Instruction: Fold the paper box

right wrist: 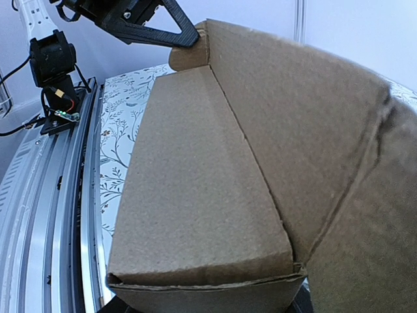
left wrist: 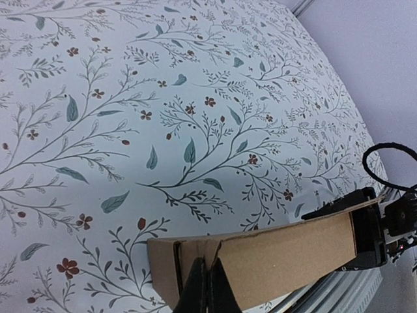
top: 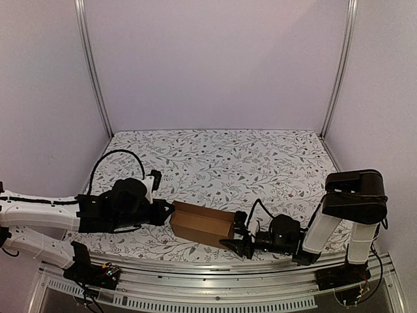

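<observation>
The right gripper sits at the near right corner of the paper box; I cannot tell how far its fingers are spread. The box lies on the floral cloth, and its inside is not shown. At the box's left end, the left gripper pinches the raised lid's end flap with its fingers narrow.

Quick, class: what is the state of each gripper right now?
Left gripper: fingers closed on the end flap of the paper box's raised lid.
Right gripper: at the box's other end; how far its fingers are open cannot be told.
</observation>
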Motion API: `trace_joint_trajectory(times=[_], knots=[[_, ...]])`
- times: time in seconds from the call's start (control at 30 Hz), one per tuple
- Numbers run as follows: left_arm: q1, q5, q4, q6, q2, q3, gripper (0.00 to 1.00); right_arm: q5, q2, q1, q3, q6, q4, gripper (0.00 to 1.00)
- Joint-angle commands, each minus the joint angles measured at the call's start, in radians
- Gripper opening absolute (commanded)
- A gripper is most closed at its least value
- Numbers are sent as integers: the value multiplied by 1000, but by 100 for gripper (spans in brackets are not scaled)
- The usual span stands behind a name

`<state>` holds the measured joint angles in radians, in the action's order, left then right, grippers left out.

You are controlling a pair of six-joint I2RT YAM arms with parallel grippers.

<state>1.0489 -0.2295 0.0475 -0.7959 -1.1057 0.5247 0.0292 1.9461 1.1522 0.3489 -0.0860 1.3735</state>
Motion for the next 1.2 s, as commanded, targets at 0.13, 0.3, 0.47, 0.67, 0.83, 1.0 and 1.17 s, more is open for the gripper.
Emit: trace_joint_trajectory(times=[0.13,0.3,0.47,0.67,0.83,1.0,1.17], knots=[[80,79,84,-10,2,-44,0,-188,25,-23,-3,-4,30,19],[124,45,84,-17,-30,-55,0,-202,21,-22,-1,-19,30,22],[160,8,100,-21,-65,-51,0,-234,18,-22,-1,-27,30,29],[180,-34,137,-24,-76,-29,0,-249,3,-23,-10,-39,31,43],[181,-69,158,-27,-66,-12,0,-251,-33,-23,-39,-41,30,54],[181,-119,206,-43,-85,29,0,-236,-92,-22,-82,-29,3,65],[180,-146,239,-37,-113,71,0,-198,-177,-23,-82,-14,-144,70]])
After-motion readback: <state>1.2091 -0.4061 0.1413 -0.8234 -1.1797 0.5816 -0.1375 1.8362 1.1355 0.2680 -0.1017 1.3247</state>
